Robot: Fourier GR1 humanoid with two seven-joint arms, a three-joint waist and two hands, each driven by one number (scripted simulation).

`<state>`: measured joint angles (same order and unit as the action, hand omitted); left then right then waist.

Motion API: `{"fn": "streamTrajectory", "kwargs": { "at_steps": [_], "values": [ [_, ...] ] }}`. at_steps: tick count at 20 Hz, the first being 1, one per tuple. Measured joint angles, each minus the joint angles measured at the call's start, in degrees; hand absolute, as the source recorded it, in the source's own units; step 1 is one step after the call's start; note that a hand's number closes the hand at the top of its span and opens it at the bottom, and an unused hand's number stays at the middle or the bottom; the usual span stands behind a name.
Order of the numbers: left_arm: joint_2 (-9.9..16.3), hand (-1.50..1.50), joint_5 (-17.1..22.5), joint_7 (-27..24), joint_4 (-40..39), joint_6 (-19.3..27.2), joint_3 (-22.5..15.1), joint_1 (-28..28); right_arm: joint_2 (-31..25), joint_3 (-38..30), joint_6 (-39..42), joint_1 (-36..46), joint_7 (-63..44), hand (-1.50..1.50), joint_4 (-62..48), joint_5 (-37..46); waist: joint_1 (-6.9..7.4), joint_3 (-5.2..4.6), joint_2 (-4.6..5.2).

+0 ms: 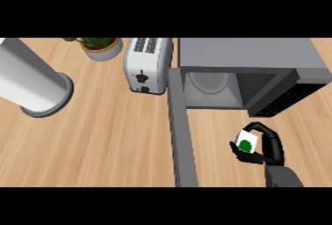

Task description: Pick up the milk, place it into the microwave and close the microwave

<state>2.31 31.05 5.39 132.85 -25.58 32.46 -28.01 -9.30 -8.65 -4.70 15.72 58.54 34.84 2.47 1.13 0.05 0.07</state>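
Note:
The milk [247,141] is a small white carton with a green round mark on top. My right hand [269,151] holds it, fingers and thumb curled round its sides, over the counter at the lower right. The grey microwave [246,55] stands at the back right, a little beyond the hand. Its cavity [217,90] shows a pale round plate inside. The microwave door [180,132] is swung wide open and runs toward the near edge, left of the hand. My left hand does not show.
A white toaster [148,63] stands just left of the microwave. Left of it sits a potted plant [100,46]. A tall white cylinder on a grey round base [32,81] occupies the far left. Bare wooden counter [103,140] lies between it and the door.

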Motion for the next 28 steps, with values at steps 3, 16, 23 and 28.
{"fn": "streamTrajectory", "kwargs": {
  "at_steps": [3,16,23,28],
  "values": [
    [-0.52,-1.50,0.14,-0.35,0.14,-0.11,-0.31,0.03,-1.55,0.63,3.99,3.94,-0.40,1.50,-2.53,0.19,0.21,0.03,0.07],
    [-0.22,-1.50,2.09,0.92,-0.38,-0.90,3.38,0.39,2.31,7.24,8.48,2.14,-13.47,1.50,18.14,0.06,-0.99,-0.08,-0.29],
    [-1.32,-1.50,2.74,1.11,-0.30,-2.28,4.00,-0.20,4.76,7.85,2.91,7.22,-22.75,1.50,23.06,1.81,-0.63,-0.06,-0.18],
    [-1.33,-1.50,3.39,1.22,-0.88,-3.34,5.11,0.18,5.53,8.20,-2.55,14.06,-28.06,1.50,20.78,5.61,-0.36,-0.05,-0.07]
  ]
}}
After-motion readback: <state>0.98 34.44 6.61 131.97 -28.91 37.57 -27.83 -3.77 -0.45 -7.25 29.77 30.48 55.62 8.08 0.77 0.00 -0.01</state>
